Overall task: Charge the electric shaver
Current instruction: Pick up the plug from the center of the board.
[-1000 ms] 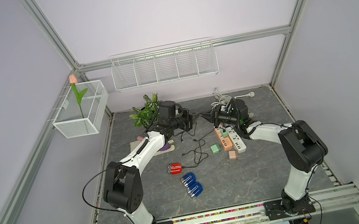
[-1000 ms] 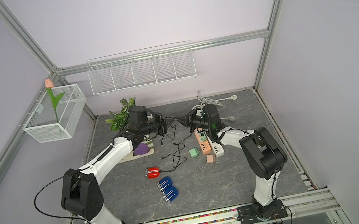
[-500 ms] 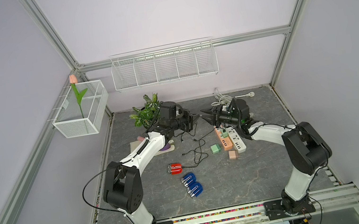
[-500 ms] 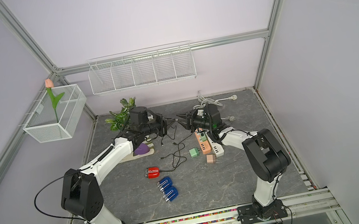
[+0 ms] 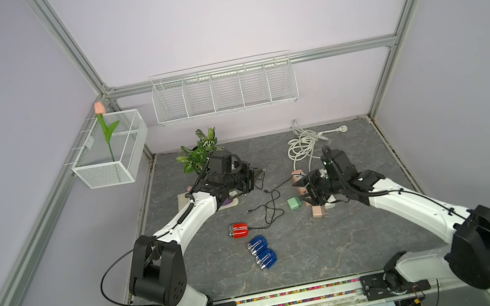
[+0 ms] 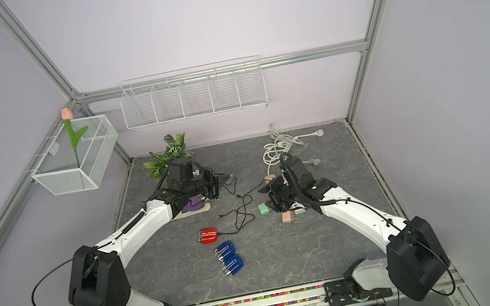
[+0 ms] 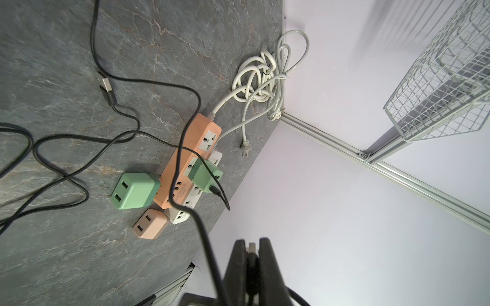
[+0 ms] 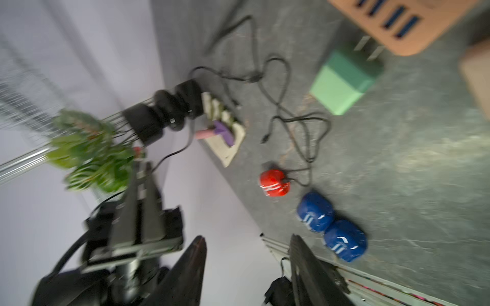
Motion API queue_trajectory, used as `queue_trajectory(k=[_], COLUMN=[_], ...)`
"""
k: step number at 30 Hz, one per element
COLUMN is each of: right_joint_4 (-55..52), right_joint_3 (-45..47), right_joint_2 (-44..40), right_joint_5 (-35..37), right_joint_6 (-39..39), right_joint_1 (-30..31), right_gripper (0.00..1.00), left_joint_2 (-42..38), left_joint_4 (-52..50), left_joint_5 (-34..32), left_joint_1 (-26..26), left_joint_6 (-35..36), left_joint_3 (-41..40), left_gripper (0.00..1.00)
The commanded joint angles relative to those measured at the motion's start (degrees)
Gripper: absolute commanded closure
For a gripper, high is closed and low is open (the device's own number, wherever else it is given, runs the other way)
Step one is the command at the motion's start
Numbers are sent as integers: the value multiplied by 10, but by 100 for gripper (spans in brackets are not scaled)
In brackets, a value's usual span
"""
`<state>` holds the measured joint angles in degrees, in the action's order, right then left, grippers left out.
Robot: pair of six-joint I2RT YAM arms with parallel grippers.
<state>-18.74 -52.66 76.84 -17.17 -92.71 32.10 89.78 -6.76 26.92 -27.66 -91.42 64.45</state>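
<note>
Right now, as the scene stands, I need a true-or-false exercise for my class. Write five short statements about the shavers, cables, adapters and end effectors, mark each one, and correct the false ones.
1. The left end effector is shut on a cable plug. True.
2. The right end effector grips the loose green adapter. False: its jaws stand open and empty, and that adapter lies on the table.
3. A black cable ends in a blue shaver. False: it ends in the red shaver.
4. A second green adapter is plugged into the orange power strip. True.
5. A white cord lies coiled near the back wall. True.
</note>
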Motion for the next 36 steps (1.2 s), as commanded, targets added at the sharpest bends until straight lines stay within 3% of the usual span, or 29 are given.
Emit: queue_trajectory(k=[1,8,12,17,23,36], right_joint_4=[-38,-76,-89,-113,-108,-122], right_joint_3=[-2,-80,-117,-151,-148,-159], right_joint_2=[48,137,190,246,265,325], right_joint_5=[79,140,134,109,128,126], right_joint_6=[-83,-176,-204,-216,-222,-232], right_joint_1=[20,23,19,21,17,5], right_gripper=[41,39,33,31,24,27], left_joint_2=[-19,-55,-71,-90,-104,-99], left_joint_4=[-12,-21,-29,-40,-45,-46], left_joint_5=[7,16,25,37,51,58], left_joint_1=[2,6,7,22,39,44], left_joint_6=[6,13,17,23,30,30], left_joint_3=[-23,-48,-49,-58,-58,-51], left_gripper=[100,100,100,100,100,100])
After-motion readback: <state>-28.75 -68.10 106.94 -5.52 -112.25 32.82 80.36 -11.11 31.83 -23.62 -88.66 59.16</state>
